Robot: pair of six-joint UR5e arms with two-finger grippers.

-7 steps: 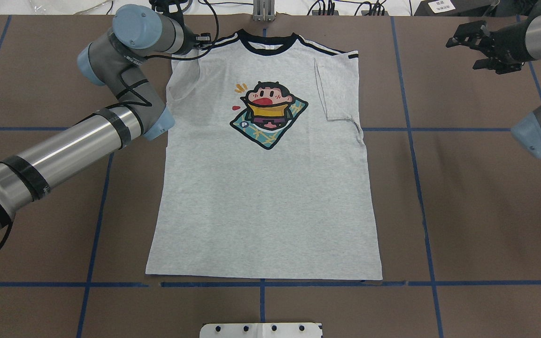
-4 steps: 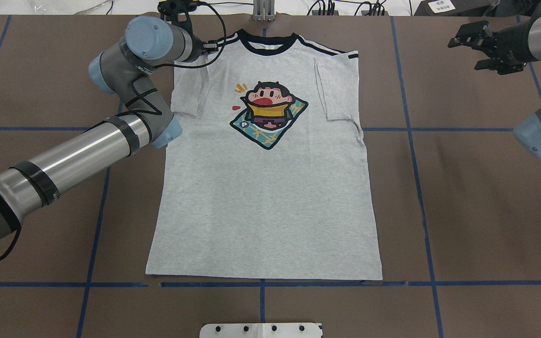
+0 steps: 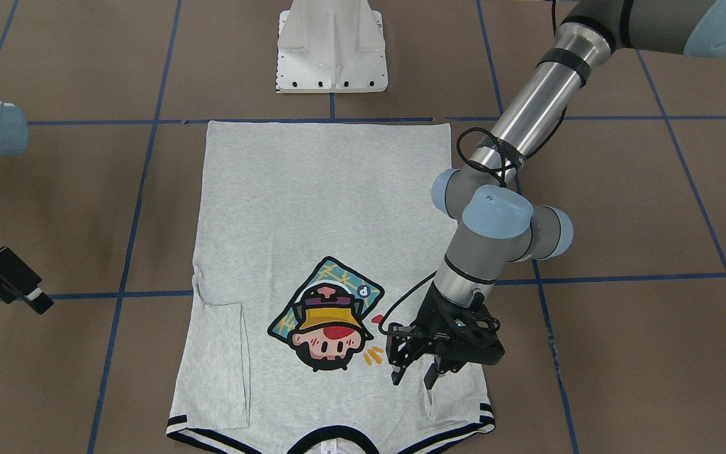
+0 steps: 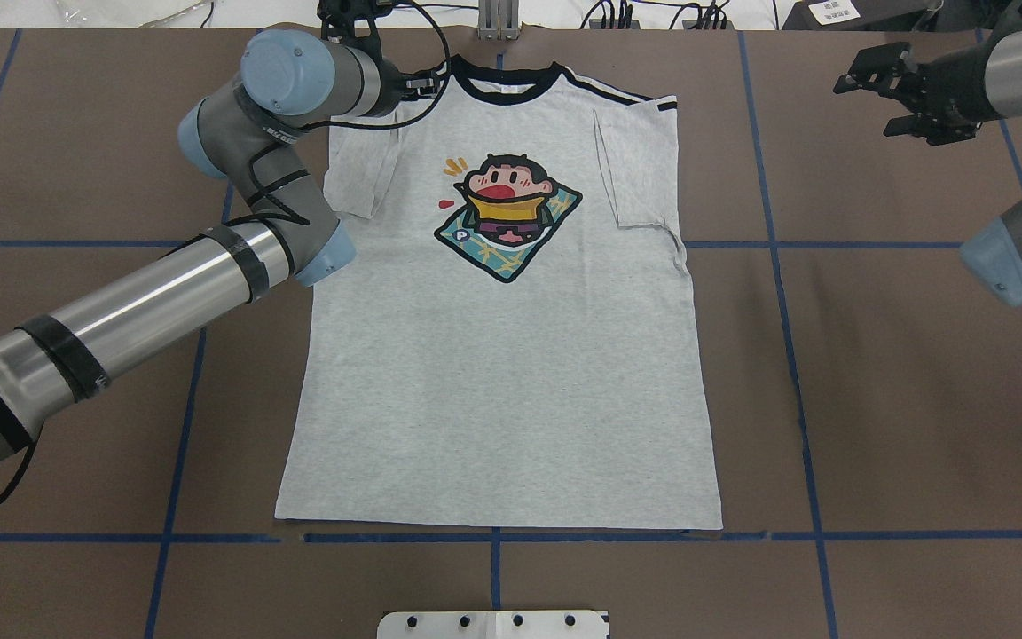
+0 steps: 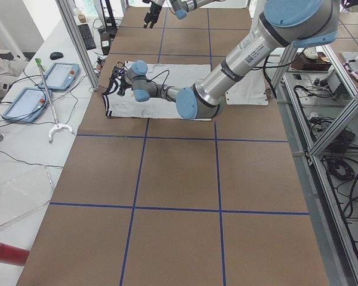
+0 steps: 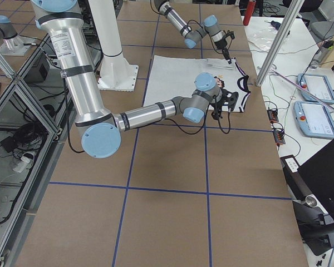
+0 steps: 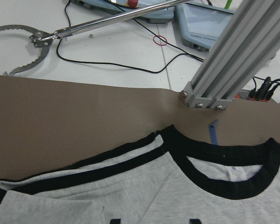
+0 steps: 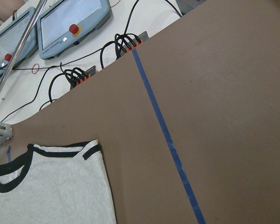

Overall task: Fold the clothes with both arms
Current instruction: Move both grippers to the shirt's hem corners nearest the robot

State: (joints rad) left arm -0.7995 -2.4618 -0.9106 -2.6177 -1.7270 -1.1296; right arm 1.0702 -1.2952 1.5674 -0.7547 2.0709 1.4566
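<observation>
Clock set on the overhead view, 12 pointing away from the robot.

Found T-shirt (image 4: 493,373) flat and print up in the middle of the table (image 4: 901,399), collar (image 7: 224,175) at 12, hem at 6. Noted left sleeve (image 4: 360,173) and right sleeve (image 4: 640,169) both turned inward onto the body panel.

Logged left gripper (image 3: 412,380) hovering just above the left sleeve fold, at about 10 of the print. Fingers spread, pinching nothing, apparently clear of the cloth, judging by the front view. Logged right gripper (image 4: 870,102) well apart from the shirt, out at 2 over bare table. Reads as spread and empty.

Judged past the sleeve tucks, short of the collar-to-hem fold.

To do the fold well:
- Bring right gripper in to the shoulder corner at 1 and mirror with left at 11.
- Pinch every layer at each corner, tucked sleeve included, to avoid flop-out on lifting.
- Lift low, keep the shoulder line taut between grippers, and carry toward 6 in step.
- Lay the collar edge square on the hem and release together.
</observation>
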